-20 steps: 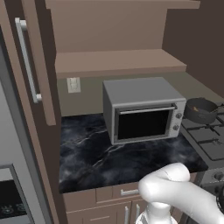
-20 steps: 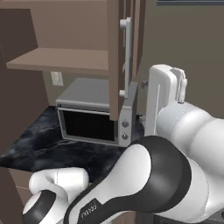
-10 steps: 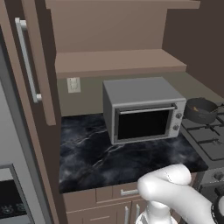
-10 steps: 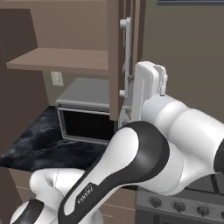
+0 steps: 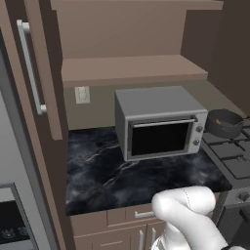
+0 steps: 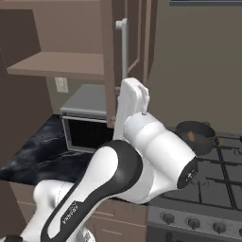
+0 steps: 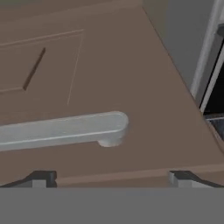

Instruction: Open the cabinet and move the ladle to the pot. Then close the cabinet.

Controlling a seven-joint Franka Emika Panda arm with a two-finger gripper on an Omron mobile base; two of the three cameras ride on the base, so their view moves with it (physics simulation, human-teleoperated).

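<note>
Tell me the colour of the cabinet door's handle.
Silver-grey, a plain bar handle on the brown door; clearest in the hand view.

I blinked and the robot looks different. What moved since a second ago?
The arm swung left, bringing the gripper up to the right cabinet door, open jaws beside its silver handle. Nothing grabbed yet. The microwave and pot stayed as they were, but the right cabinet door shifted slightly.

Black marble counter (image 5: 107,176) under a grey microwave (image 5: 158,122); stove (image 6: 212,182) bearing the pot (image 6: 194,136).
</note>
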